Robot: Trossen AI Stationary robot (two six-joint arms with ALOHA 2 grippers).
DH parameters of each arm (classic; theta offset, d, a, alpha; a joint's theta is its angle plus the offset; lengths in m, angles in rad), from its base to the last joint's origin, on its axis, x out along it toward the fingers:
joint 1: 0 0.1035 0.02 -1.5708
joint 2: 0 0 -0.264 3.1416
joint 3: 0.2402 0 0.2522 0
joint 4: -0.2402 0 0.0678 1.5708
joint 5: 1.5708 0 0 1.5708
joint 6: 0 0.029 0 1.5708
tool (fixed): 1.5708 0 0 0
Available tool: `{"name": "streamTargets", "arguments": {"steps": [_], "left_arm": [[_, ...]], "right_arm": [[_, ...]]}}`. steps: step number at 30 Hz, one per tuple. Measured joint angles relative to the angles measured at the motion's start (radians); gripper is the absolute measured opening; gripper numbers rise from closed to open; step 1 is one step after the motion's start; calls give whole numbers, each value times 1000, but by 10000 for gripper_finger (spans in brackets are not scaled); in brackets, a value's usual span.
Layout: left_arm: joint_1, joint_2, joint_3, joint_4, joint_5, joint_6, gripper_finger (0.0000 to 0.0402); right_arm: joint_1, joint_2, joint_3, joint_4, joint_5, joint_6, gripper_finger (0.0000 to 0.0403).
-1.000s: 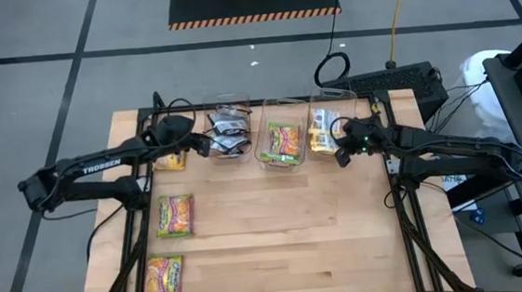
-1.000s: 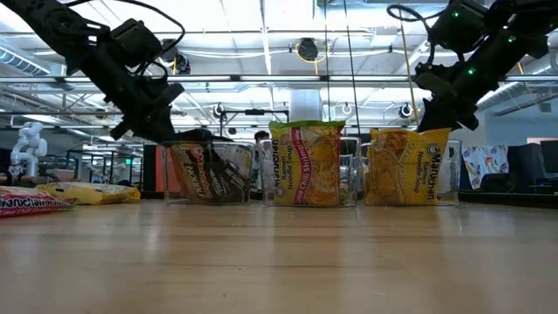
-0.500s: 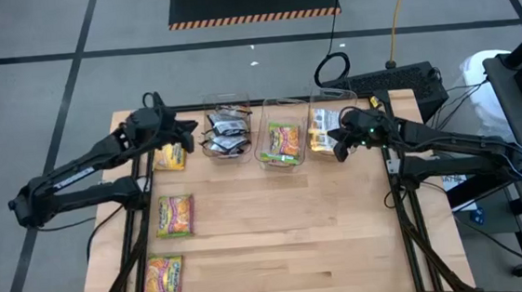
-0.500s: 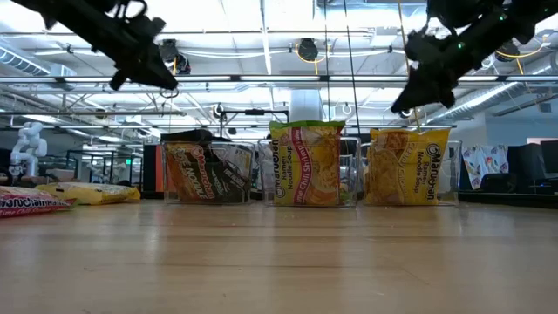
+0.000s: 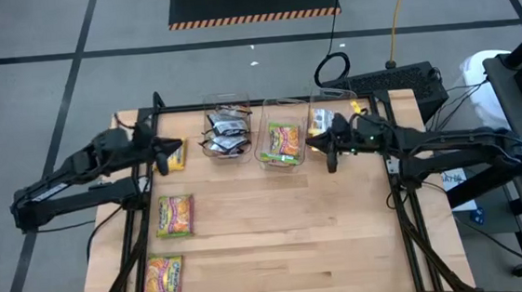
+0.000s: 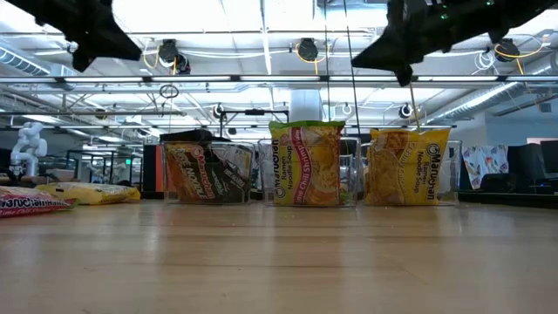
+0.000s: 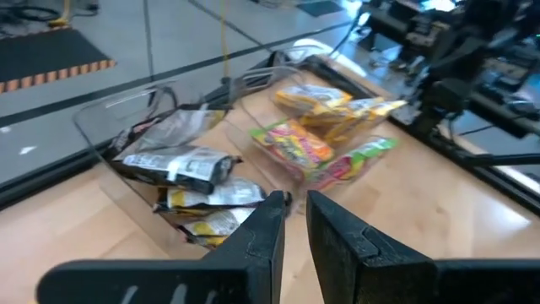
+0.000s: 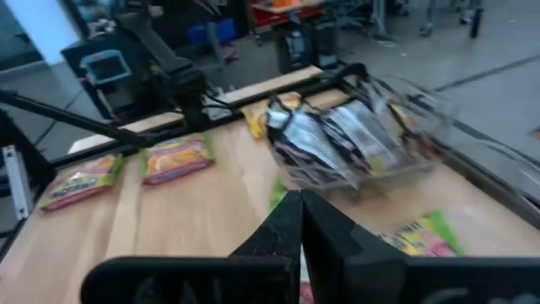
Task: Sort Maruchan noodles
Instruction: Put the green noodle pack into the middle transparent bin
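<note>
Three bins [image 5: 278, 143] behind — loose packets [image 5: 175, 215] left.

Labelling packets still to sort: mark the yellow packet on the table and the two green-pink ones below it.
yellow packet [image 5: 174, 155], high view, visible right part.
upper green-pink packet [image 5: 175, 215], high view, centre.
lower green-pink packet [image 5: 165, 278], high view, centre.

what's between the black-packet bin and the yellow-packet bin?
High view: the middle clear bin holding lime-green packets sits between the black-packet bin and the yellow-packet bin.

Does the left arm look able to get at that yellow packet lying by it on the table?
Probably yes. The left end effector hovers empty right beside the yellow packet, which lies flat on the table with nothing on top.
</note>
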State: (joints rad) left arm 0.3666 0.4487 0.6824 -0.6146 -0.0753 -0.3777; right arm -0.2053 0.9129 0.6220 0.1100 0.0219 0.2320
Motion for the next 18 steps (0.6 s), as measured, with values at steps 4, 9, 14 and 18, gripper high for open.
{"name": "streamTargets", "arguments": {"steps": [4,9,14,18], "left_arm": [[-37,-53,0,-52,0,-3,58],[-70,-92,0,-94,0,-4,58],[-86,-98,0,-138,0,20,58],[-88,-98,0,-155,0,30,58]], "right_arm": [[40,84,34,46,0,-17,0],[71,203,144,44,0,-44,0],[94,341,288,43,-1,-96,0],[107,464,413,29,-28,-148,0]]}}
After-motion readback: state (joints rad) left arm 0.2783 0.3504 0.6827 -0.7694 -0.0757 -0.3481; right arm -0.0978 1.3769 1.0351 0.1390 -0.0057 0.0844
